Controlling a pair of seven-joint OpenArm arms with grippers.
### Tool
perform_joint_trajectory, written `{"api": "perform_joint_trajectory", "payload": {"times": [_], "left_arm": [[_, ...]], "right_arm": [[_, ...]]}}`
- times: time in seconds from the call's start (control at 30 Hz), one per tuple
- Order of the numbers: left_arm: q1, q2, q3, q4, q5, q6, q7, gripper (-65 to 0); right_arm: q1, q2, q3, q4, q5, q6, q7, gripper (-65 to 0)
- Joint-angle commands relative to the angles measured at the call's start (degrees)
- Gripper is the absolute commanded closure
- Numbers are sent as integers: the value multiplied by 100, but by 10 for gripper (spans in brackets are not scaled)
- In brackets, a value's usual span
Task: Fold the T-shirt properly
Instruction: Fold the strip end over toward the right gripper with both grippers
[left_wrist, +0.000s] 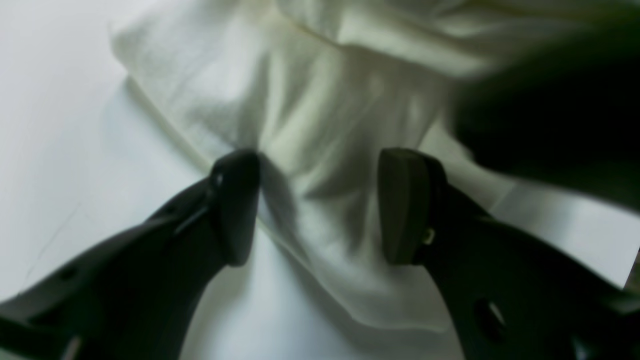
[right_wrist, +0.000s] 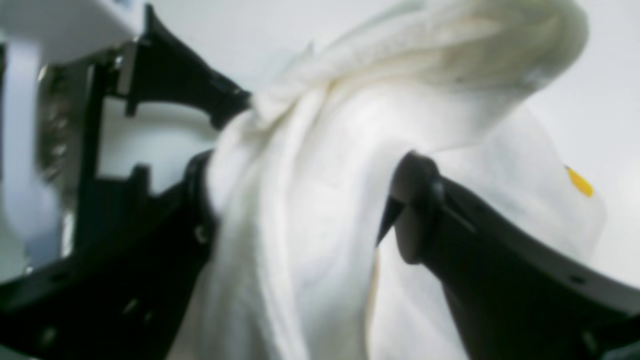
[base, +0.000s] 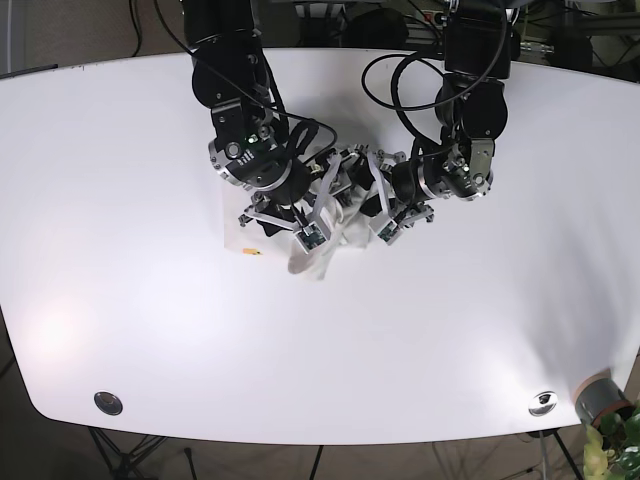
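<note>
So, left to right in the base view: white table (base: 120, 300), bare on its left side, small round fitting (base: 108, 403) near its front-left edge. Right arm comes down from the top left of centre; right gripper (base: 300, 225) sits over the bunched white T-shirt (base: 325, 245), which lies crumpled near table centre, between both arms. Tiny yellow mark (base: 255, 254) on the cloth's left edge, also seen in the right wrist view (right_wrist: 580, 181). Right wrist view: right gripper (right_wrist: 300, 210) jaws spread apart, thick rope of T-shirt (right_wrist: 320, 200) running between them, cloth touching the left finger (right_wrist: 200, 200). Left arm next, on the right; left gripper (base: 385, 215) at the shirt's right side. Left wrist view: left gripper (left_wrist: 320, 205) jaws spread wide, wrinkled T-shirt (left_wrist: 310, 115) lying between the pads (left_wrist: 400, 205), not pinched. Second round fitting (base: 543, 402) at front right.
</note>
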Motion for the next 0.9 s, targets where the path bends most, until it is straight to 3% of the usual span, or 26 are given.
{"api": "perform_joint_trajectory", "payload": {"times": [0.0,0.23,0.43,0.77,0.87], "left_arm": [[-27,-15,-43,98,67,-3,172,-350],[-10,152,-632,652,58,-3,180,-350],[-1,196,-1203,1162,58,-3,207,-350],[518,91,-2434,2401,67,-3,207,-350],[579,-129,-2918,2384,67,-3,207,-350]], "right_arm": [[88,-15,35,435,239,44,9,-436],[18,11,615,681,1206,44,-88,-436],[-70,11,967,760,1698,44,-96,-436],[-123,231,1072,400,1707,44,-79,-428],[-8,248,1064,119,1707,44,-79,-346]]}}
